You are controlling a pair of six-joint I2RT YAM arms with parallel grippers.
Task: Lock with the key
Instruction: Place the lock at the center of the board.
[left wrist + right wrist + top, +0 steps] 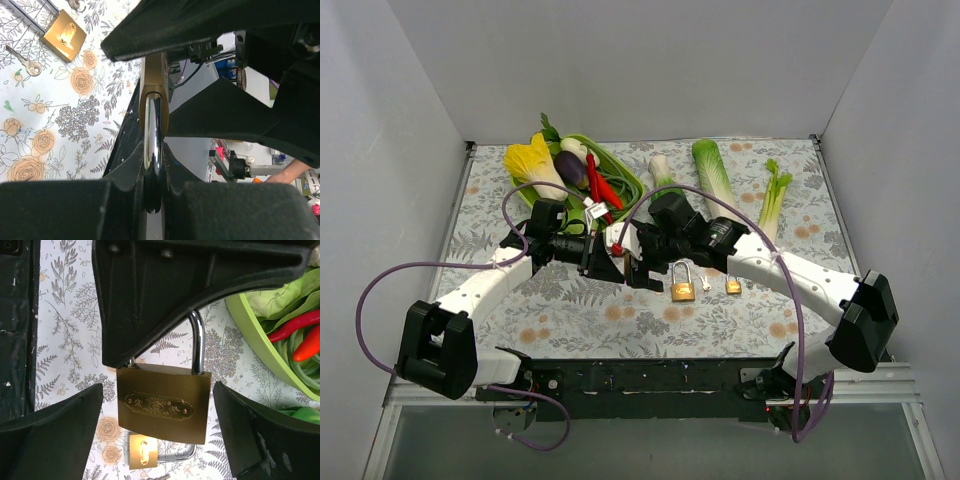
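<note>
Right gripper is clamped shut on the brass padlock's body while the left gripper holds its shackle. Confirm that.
Not quite: the right gripper is open, its fingers standing apart from the brass padlock on either side, as the right wrist view shows. The left gripper does hold the shackle.

Brass padlock (162,407) hangs upright, shackle uppermost; silver key (32,67) lies flat.

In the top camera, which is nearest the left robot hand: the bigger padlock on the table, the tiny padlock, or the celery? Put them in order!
1. Bigger table padlock: just right of the left gripper, whose jaws are shut on the shackle of a held padlock.
2. Tiny padlock: farther right.
3. Celery: far right, toward the back.
</note>
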